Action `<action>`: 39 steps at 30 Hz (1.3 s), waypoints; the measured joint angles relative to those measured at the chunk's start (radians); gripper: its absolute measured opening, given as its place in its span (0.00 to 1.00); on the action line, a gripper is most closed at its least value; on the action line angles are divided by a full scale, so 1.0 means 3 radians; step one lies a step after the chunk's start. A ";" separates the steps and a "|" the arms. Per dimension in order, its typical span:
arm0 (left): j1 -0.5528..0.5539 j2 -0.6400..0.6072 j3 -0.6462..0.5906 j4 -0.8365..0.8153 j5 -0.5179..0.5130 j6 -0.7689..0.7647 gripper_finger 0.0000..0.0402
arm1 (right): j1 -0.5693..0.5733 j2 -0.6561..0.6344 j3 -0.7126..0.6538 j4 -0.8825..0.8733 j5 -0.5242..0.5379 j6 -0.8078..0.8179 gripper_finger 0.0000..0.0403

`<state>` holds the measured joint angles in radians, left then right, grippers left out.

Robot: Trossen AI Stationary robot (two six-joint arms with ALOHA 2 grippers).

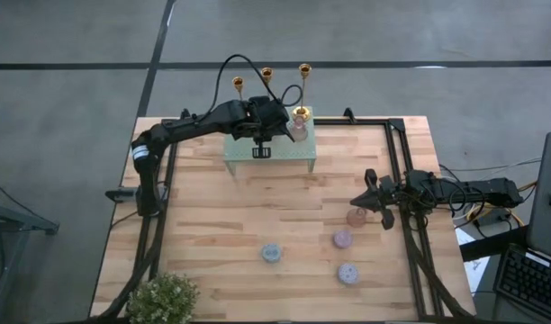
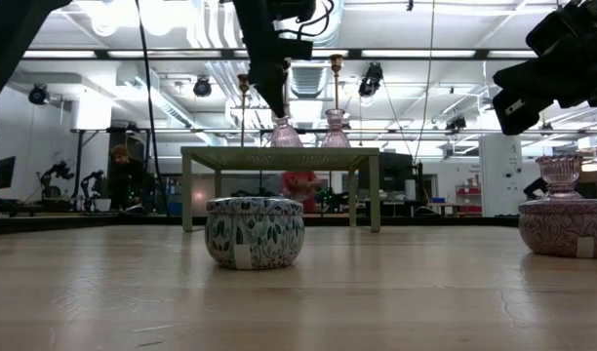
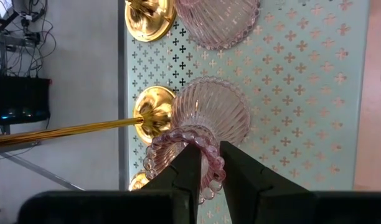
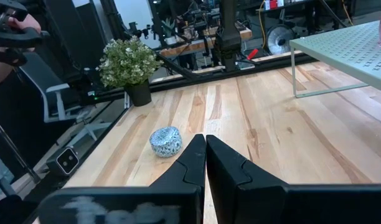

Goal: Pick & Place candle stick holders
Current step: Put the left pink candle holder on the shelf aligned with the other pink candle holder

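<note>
On the pale green perforated stand at the wooden table's far edge, the left pincer is poised at a ribbed pink glass holder's beaded rim beside three slim gold candlesticks, while the right pincer hangs closed and empty near the right edge.
</note>
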<state>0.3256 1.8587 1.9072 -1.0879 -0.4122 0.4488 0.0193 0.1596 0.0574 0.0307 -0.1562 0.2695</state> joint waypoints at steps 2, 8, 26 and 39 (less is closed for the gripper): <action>0.0000 0.0000 0.0000 -0.0001 0.0011 0.0000 0.14 | 0.0000 0.0000 0.0001 0.0000 0.0000 0.0000 0.02; 0.0008 -0.0006 0.0000 -0.0076 0.0016 -0.0009 0.14 | -0.0003 0.0000 0.0001 0.0000 -0.0001 0.0000 0.02; 0.0024 -0.0045 -0.0001 -0.0089 -0.0007 -0.0004 0.14 | -0.0001 0.0000 0.0000 0.0000 0.0000 0.0000 0.02; 0.0029 -0.0053 0.0000 -0.0101 0.0089 -0.0069 0.25 | 0.0000 0.0000 0.0001 0.0000 0.0000 0.0000 0.02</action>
<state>0.3344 1.8429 1.9072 -1.1183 -0.3854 0.4280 0.0192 0.1596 0.0578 0.0307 -0.1562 0.2697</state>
